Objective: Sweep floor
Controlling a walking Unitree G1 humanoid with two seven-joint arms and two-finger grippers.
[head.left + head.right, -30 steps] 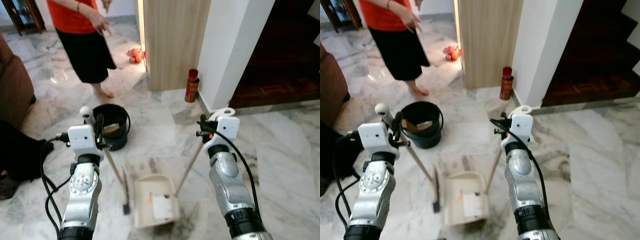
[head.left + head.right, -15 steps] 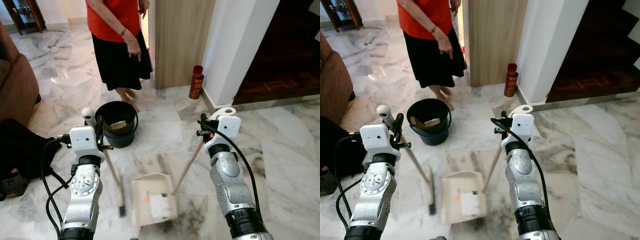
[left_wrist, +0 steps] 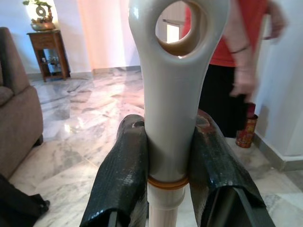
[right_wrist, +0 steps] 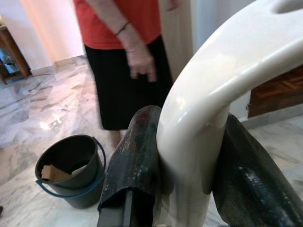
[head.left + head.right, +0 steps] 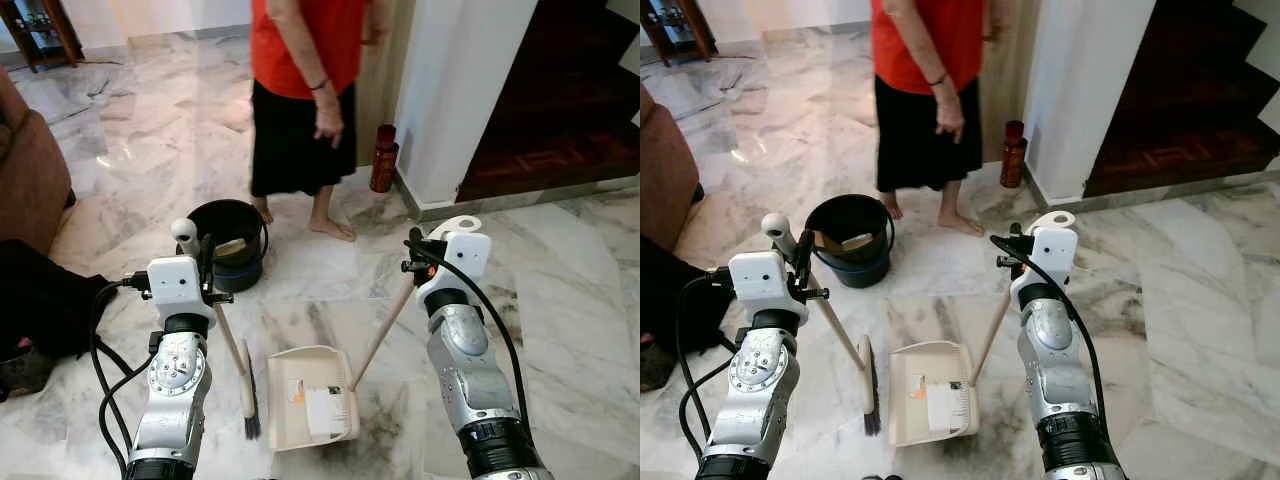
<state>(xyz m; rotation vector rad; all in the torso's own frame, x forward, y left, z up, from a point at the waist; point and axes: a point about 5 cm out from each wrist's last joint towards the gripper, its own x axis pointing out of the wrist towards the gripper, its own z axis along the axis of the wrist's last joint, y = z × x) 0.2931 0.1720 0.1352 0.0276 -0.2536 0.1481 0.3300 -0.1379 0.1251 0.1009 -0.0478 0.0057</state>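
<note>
The left gripper [image 3: 168,156] is clamped on the broom handle [image 5: 228,338], its two black textured fingers [image 3: 124,175] pressing either side of the smooth cream plastic grip just below the hanging loop; the handle is a pale wooden rod whose long axis slants down from the gripper toward the floor and slightly to the robot's right, ending in the broom head [image 5: 248,392], a narrow cream bar with dark bristles that lies on the marble with its length running away from the robot, just beside the left wall of the dustpan [image 5: 312,396]; the right gripper [image 4: 189,156] is clenched on the curved white plastic top of the dustpan handle [image 5: 383,322], a thin wooden stick that leans from the gripper down and to the robot's left, meeting the middle of the right side of the pan; the dustpan is a shallow cream plastic tray, roughly rectangular with a rounded far edge, resting flat on the floor between the two arms, with scraps of paper [image 5: 324,411] inside; the floor [image 5: 560,300] is glossy grey-veined white marble; a round dark bucket [image 5: 849,238] with a blue base stands beyond the left arm, holding a piece of cardboard; a person [image 5: 300,110] in a red top and black skirt stands barefoot just past the bucket; a red cylindrical can [image 5: 382,165] sits at the foot of a white wall
</note>
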